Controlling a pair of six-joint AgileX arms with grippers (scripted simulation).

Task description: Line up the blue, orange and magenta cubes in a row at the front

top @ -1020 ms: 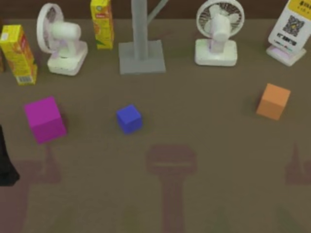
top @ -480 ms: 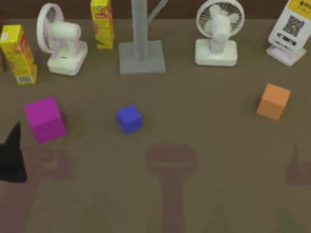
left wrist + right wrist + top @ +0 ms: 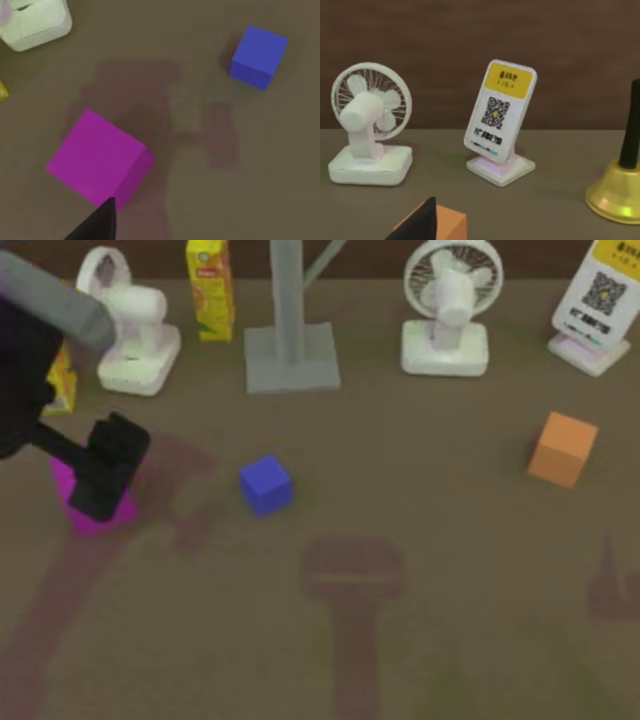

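Magenta cube (image 3: pixel 88 508) sits at the table's (image 3: pixel 420 540) left side, partly covered in the top view by the left gripper (image 3: pixel 105 468) poised above it; whether that gripper is released or clenched cannot be told. Blue cube (image 3: pixel 265 484) lies apart to its right, near centre. Orange cube (image 3: pixel 563 448) rests far right, in front of the QR sign (image 3: pixel 600 300). Right arm is outside the top view; its grip state cannot be told.

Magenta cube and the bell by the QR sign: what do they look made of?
Magenta cube: matte, plain, evenly coloured faces without gloss, perhaps painted wood or plastic; cannot tell. Bell: polished brass-like metal, golden with bright highlights, with a dark handle.
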